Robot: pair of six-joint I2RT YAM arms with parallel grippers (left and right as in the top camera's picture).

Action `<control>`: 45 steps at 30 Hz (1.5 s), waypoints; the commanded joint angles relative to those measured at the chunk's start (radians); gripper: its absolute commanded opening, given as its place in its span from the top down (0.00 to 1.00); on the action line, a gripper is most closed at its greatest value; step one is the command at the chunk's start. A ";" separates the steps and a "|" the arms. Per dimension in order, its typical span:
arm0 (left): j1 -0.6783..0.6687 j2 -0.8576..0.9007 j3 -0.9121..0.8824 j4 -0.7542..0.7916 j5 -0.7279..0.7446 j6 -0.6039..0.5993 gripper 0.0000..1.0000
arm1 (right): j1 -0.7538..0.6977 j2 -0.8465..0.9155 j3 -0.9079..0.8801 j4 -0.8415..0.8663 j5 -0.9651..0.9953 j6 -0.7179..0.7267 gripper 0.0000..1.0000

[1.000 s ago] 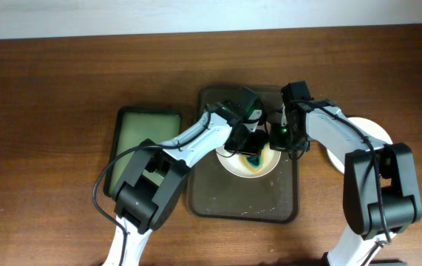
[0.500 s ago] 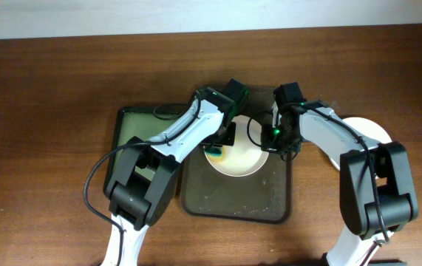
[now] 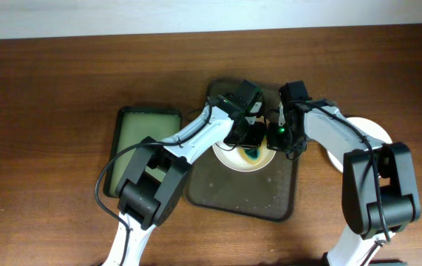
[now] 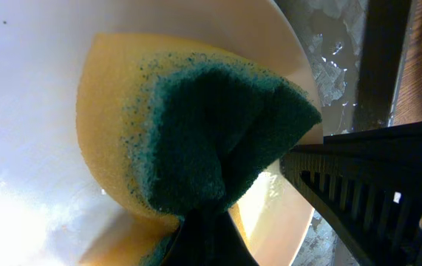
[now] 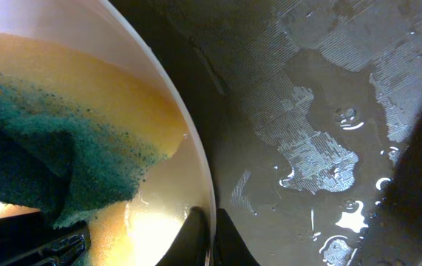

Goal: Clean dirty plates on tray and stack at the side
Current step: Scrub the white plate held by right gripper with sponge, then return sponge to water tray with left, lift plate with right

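1. The overhead camera is looking straight down from well above, taking in a wide stretch of the table (a pale strip is running along the top edge).
2. The left wrist camera is sitting very close, facing onto the sponge and plate.
3. The right wrist camera is peering equally close at the plate rim and the wet tray.
4. All three are sharing that sponge and plate.

Table: dark brown wood, grain laid left to right, by which nearly the whole overhead frame is filled.
Pale strip: seen along the top edge; wall or floor cannot be told.
Light: evenly spread.
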 commanded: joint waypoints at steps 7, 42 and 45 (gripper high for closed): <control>0.091 0.030 0.103 -0.336 -0.657 0.048 1.00 | 0.014 0.015 -0.012 -0.008 0.017 -0.034 0.96; 0.484 -0.659 -0.624 -0.053 -0.422 0.156 0.88 | 0.734 -0.514 -0.010 -0.326 1.169 0.080 0.96; 0.483 -0.667 -0.587 -0.094 -0.422 0.156 0.70 | 0.733 -0.516 -0.010 -0.342 1.169 0.080 0.96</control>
